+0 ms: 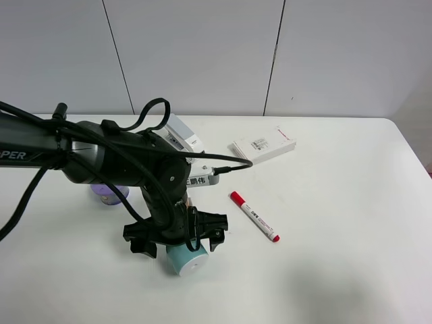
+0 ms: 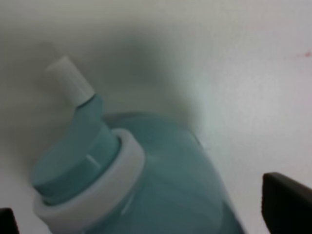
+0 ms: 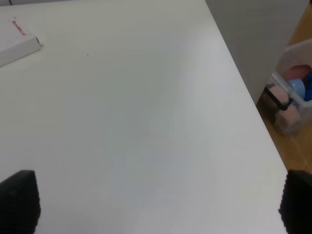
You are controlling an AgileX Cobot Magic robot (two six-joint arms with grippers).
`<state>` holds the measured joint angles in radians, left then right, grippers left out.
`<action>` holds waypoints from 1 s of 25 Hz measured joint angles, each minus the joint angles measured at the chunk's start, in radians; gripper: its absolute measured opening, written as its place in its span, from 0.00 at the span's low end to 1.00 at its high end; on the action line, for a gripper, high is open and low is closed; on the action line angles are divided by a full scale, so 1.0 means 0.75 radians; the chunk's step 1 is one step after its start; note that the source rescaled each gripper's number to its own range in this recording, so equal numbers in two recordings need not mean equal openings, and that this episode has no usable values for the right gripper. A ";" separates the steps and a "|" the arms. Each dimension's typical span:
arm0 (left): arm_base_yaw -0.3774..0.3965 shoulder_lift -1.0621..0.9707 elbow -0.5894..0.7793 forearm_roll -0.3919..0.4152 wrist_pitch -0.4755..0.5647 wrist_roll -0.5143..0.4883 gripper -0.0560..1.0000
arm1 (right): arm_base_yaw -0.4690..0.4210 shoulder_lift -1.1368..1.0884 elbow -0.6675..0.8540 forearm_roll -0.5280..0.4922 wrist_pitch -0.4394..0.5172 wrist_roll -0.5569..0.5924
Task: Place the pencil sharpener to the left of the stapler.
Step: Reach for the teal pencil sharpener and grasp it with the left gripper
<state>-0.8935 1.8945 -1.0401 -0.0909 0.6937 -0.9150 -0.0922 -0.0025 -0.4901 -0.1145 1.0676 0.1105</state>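
Note:
The teal pencil sharpener [image 1: 183, 258] lies on its side near the table's front, its white round base facing forward. In the left wrist view the pencil sharpener [image 2: 146, 170] fills the lower left of the picture, white-banded neck pointing left. My left gripper [image 1: 178, 241] is open and low over it, one black finger on each side with a gap showing; its fingertips [image 2: 287, 204] sit at the frame's lower corners. The white and grey stapler [image 1: 183, 138] lies behind the arm, partly hidden. My right gripper [image 3: 158, 204] is open over bare table, outside the exterior view.
A purple puck [image 1: 108, 194] sits left of the arm. A red marker [image 1: 254, 216] lies to the right of the sharpener. A flat white box [image 1: 263, 145] rests at the back. Past the table's right edge [image 3: 243, 97], a plastic bin [image 3: 292, 92] stands on the floor.

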 joint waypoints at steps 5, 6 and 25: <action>0.000 0.001 0.000 0.000 -0.026 0.000 1.00 | 0.000 0.000 0.000 0.000 0.000 0.000; 0.000 0.001 0.000 0.000 -0.028 0.000 1.00 | 0.000 0.000 0.000 0.000 0.000 0.000; 0.002 0.001 0.000 -0.008 -0.015 0.000 0.12 | 0.000 0.000 0.000 0.000 0.000 0.000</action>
<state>-0.8922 1.8949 -1.0401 -0.0970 0.6823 -0.9150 -0.0922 -0.0025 -0.4901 -0.1145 1.0676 0.1105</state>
